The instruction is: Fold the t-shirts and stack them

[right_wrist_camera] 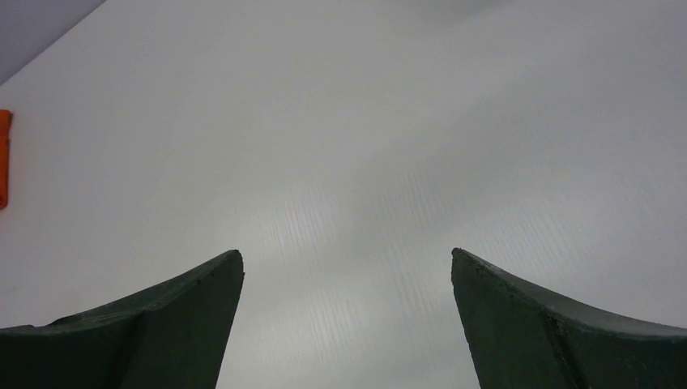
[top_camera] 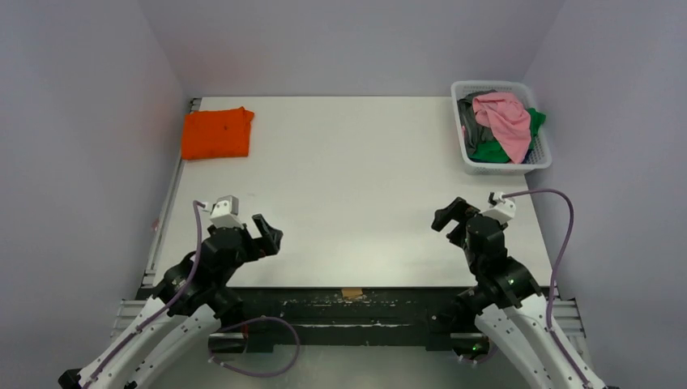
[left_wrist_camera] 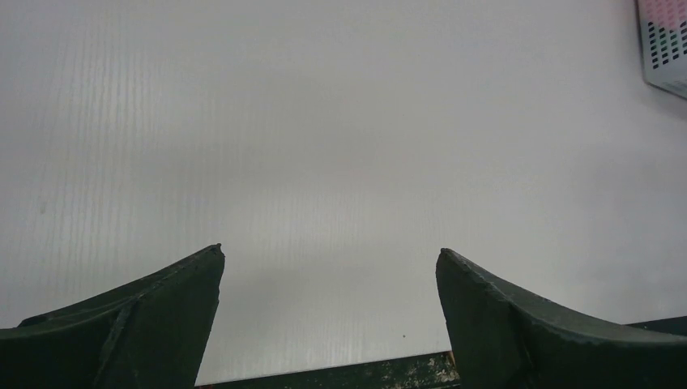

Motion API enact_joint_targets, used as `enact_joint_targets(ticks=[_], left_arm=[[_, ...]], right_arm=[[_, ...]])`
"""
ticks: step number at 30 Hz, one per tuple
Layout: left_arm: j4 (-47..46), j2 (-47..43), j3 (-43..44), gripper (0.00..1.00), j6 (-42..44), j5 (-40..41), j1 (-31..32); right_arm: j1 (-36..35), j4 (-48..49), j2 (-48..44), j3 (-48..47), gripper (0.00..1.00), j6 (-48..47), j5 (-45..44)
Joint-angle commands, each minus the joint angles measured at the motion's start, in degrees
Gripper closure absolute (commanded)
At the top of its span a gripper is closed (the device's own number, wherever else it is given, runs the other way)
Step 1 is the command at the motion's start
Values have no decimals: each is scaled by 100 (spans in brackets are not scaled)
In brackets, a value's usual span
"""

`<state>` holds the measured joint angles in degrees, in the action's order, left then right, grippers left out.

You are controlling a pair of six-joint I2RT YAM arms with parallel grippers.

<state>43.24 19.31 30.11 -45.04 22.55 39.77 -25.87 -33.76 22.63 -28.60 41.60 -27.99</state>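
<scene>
White table (top_camera: 348,178) fills the frame, white basket (top_camera: 506,168) upper right heaped with pink t-shirt (top_camera: 506,121), grey t-shirt (top_camera: 471,121) and green t-shirt (top_camera: 490,151), folded orange t-shirt (top_camera: 215,133) upper left, left gripper (top_camera: 271,235) and right gripper (top_camera: 448,215) lower down, both spread wide, empty.

I see orange t-shirt (right_wrist_camera: 4,158) cut by frame edge | basket (left_wrist_camera: 663,50) clipped at corner | grey t-shirt (top_camera: 471,121), green t-shirt (top_camera: 488,151) partly under pink t-shirt (top_camera: 506,117)

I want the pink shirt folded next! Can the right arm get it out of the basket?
Probably yes. The pink shirt lies on top in the basket, on that arm's side. The right gripper is open, with only bare table between.
</scene>
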Motion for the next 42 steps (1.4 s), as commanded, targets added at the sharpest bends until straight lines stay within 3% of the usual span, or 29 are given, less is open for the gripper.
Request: enact_joint_targets(ticks=[1, 10, 24, 30, 34, 38, 42], left_arm=[[-624, 242, 204, 0, 178, 101, 9], [-1093, 1288, 627, 0, 383, 480, -3], [-1536, 2384, 809, 0, 619, 840, -194], [-1751, 2605, 695, 0, 652, 856, -253], [-1733, 2888, 790, 0, 703, 831, -288], [-1567, 3202, 958, 0, 694, 999, -310], [-1588, 3301, 988, 0, 689, 947, -319]], right_arm=[[3, 770, 507, -316, 1, -150, -155], [135, 1431, 2778, -1987, 1, -809, -1546], [3378, 1772, 7462, -6308, 6, -2046, 1287], [3824, 720, 9997, -9095, 14, -2130, 1575], [3919, 780, 10955, -9992, 18, -2015, 1704], [3942, 1170, 11258, -9973, 30, -1863, 1708], [3946, 1576, 11193, -9675, 66, -1768, 1761]])
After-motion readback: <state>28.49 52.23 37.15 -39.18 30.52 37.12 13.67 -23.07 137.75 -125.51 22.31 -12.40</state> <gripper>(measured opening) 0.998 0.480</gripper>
